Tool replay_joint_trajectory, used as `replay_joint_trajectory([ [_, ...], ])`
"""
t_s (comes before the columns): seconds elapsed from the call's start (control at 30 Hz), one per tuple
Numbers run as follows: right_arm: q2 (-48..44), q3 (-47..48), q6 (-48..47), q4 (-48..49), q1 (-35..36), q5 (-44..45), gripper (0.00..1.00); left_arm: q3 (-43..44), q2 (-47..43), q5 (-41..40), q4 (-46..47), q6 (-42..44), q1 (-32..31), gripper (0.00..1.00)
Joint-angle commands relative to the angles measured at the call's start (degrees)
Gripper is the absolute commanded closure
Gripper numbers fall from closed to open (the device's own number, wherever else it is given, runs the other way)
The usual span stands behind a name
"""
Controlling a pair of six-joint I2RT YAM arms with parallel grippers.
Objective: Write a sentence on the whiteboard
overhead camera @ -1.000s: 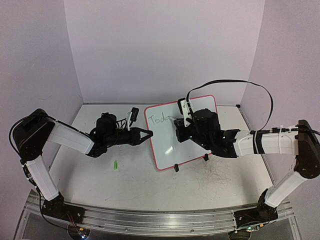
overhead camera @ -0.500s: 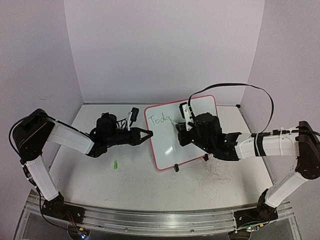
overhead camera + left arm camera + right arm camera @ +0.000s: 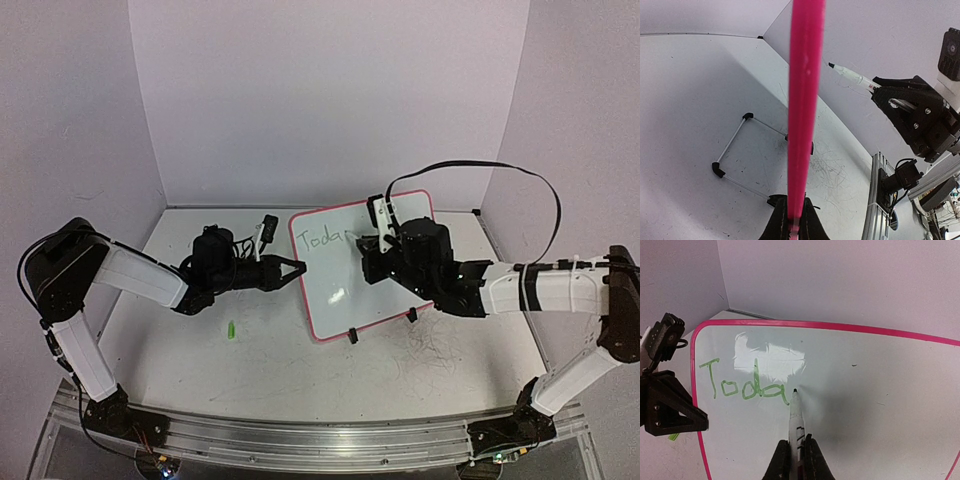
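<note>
Right hand [image 3: 796,452] pinches marker [image 3: 796,421] at green sentence [image 3: 745,386] — left hand [image 3: 792,226] clamps whiteboard [image 3: 802,100] rim.

I see the small pink-rimmed whiteboard [image 3: 345,300] on the grey table [image 3: 300,375], left gripper [image 3: 297,267] on its left edge; the white marker [image 3: 796,415] in the right gripper [image 3: 796,449] ends just right of the green sentence [image 3: 745,386].

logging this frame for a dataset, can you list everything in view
whiteboard: 1, white with pink rim, mid table
writing: 1 line, green, reads "Toda", board's upper left
marker: 1, white with dark tip, tip at the board after the last letter
clips: 2, black, board's near edge
small bit: 1, green, table left of board
table: 1, grey, scribbled
left fingers: black, shut on the board's rim
right fingers: black, shut on the marker
</note>
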Motion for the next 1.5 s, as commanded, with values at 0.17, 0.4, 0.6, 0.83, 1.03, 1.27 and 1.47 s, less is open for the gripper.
replay_joint_trajectory([
  [0.17,1.4,4.0,-0.9,1.7,-0.3,-0.8,1.0,1.0,-2.8,1.0,0.1,0.2,0.2,1.0],
  [0.4,2.7,3.7,-0.8,1.9,-0.3,-0.5,1.0,0.9,-2.8,1.0,0.1,0.4,0.2,1.0],
  [0.6,2.9,2.6,-0.1,1.6,-0.3,0.7,1.0,1.0,-2.8,1.2,0.1,0.3,0.2,1.0],
  [0.83,2.8,1.3,0.3,0.7,-0.3,1.3,1.0,0.9,-3.0,1.0,0.0,0.4,0.2,1.0],
  [1.03,1.9,-0.2,1.0,0.4,-0.3,0.7,1.0,1.2,-2.8,1.2,0.0,0.4,0.2,1.0],
  [1.27,1.3,-0.8,1.3,0.3,-0.3,2.4,1.0,1.1,-2.8,1.3,-0.1,0.2,0.2,1.0],
  [1.47,1.6,0.6,1.4,0.9,-0.9,3.0,1.0,1.2,-2.7,1.4,-0.2,0.1,0.2,1.0],
])
